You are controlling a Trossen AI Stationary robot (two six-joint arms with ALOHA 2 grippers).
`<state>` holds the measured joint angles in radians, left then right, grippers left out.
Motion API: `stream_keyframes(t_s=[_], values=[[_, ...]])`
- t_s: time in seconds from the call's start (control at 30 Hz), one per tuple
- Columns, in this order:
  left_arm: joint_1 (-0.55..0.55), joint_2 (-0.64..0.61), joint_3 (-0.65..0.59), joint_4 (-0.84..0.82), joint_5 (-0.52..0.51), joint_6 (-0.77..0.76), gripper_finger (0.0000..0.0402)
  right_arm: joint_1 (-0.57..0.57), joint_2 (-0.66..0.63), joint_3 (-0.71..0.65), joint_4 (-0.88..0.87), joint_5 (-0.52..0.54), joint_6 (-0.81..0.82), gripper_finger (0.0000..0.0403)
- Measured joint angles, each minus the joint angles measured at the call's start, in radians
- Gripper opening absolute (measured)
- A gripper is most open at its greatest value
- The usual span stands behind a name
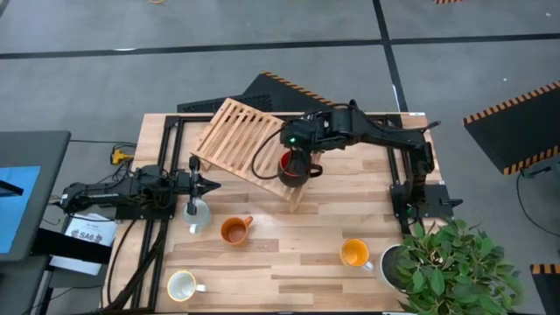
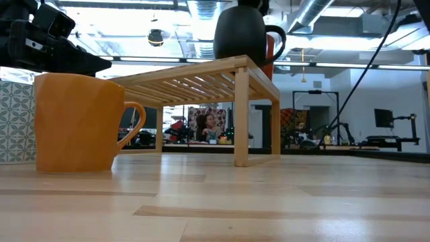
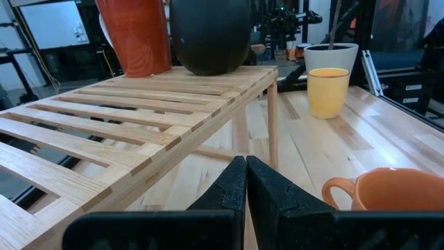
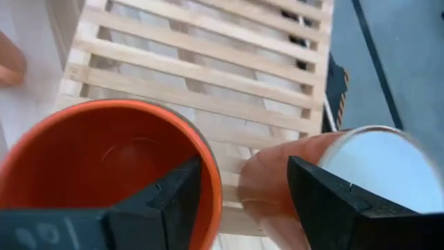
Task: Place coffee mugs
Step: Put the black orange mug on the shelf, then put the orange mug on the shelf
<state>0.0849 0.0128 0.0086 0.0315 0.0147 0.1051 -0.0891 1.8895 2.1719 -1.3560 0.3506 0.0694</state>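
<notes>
A slatted wooden rack point(image 1: 241, 136) stands mid-table. On its right end the dark mug with red inside point(image 4: 104, 160) stands upright beside the terracotta mug with white inside point(image 4: 374, 167). My right gripper point(image 4: 243, 187) hangs open over them, one finger inside the dark mug and the other above the terracotta mug. My left gripper point(image 3: 246, 187) is shut and waits at the left near the pale blue-grey mug point(image 1: 199, 214). The brownish-orange mug point(image 1: 234, 230), orange-yellow mug point(image 1: 354, 254) and cream-white mug point(image 1: 182, 284) stand upright on the table. My right gripper comes from above, pointing down, and stands astride the dark mug's rim point(image 4: 211, 187), with one finger point(image 4: 173, 198) inside the mug and the other outside. Whether a finger touches the mug's wall, I cannot tell. The mug stands upright on the rack's top point(image 2: 238, 64).
A white pot point(image 1: 394, 262) with a green leafy plant point(image 1: 451, 258) stands at the table's near right corner. Black frame rails run along the table's left, far and right sides. Bare wood lies between the mugs along the near edge.
</notes>
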Motion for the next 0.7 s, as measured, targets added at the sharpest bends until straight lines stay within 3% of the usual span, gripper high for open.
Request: stream_keyframes(t_s=[0.27, 0.5, 0.7], values=[[0.000, 0.000, 0.000, 0.000, 0.000, 0.000, 0.0000, 0.002, -0.030, 0.122, -0.030, 0.000, -0.043, 0.0240], [0.000, 0.000, 0.000, 0.000, 0.000, 0.000, 0.0000, 0.026, -0.105, 0.129, -0.142, -0.002, 0.011, 0.0240], [0.000, 0.000, 0.000, 0.000, -0.001, 0.000, 0.0000, 0.075, -0.226, -0.022, -0.138, 0.045, 0.081, 0.0240]])
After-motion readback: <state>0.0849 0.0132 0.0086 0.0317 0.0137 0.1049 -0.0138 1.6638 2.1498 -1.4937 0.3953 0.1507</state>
